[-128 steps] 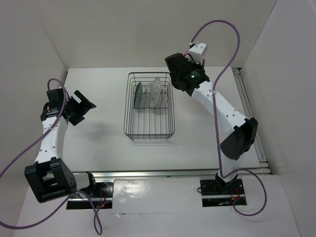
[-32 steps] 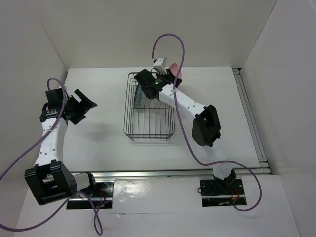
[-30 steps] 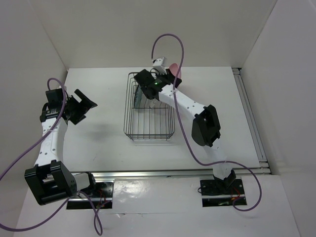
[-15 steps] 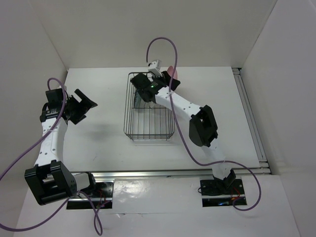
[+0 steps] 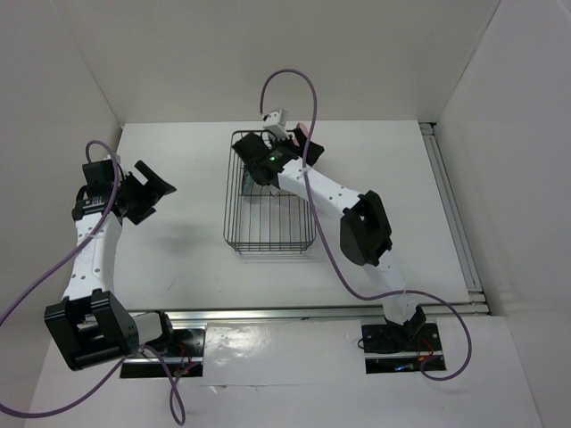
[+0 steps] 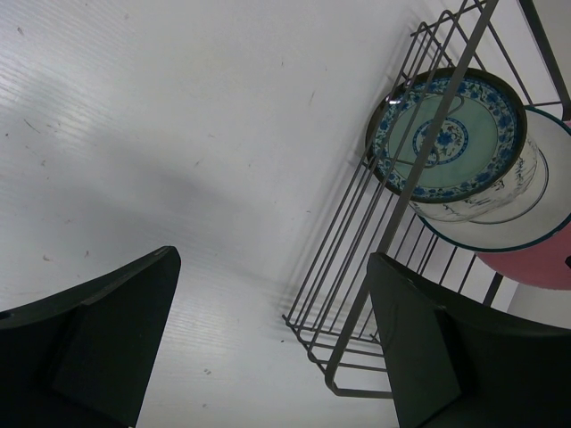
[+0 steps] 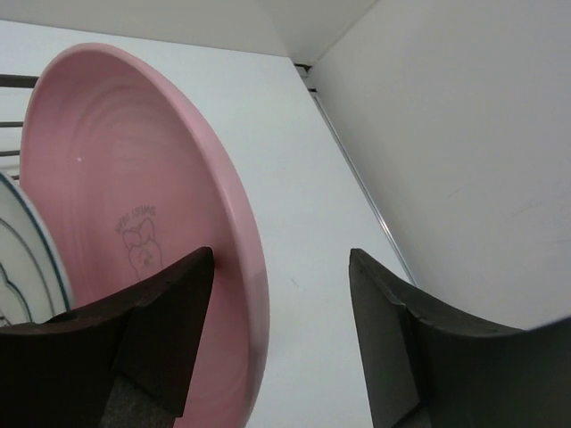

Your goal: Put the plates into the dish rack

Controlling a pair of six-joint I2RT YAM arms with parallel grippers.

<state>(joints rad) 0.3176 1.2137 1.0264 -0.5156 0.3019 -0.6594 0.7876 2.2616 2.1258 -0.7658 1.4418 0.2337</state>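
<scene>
The dish rack (image 5: 268,209) is a dark wire basket in the middle of the table. In the left wrist view, the teal-green patterned plate (image 6: 443,138), the clear glass plate (image 6: 526,174), the white plate with a dark rim (image 6: 500,234) and the pink plate (image 6: 535,265) stand on edge in the dish rack (image 6: 390,223). My right gripper (image 7: 281,267) is open at the rack's back end. The pink plate's (image 7: 134,196) rim stands between its fingers, with the left finger (image 7: 169,312) by the plate's face. My left gripper (image 6: 272,339) is open and holds nothing, left of the rack.
White enclosure walls (image 5: 268,53) stand close behind the rack and on both sides. A metal rail (image 5: 451,205) runs along the table's right edge. The right arm (image 5: 357,223) reaches over the rack's right side, with a purple cable (image 5: 290,85) looping above it.
My right arm carried the pink plate to the back end of the rack. In the last second its jaws spread apart and shifted slightly left. The left arm stayed still.
</scene>
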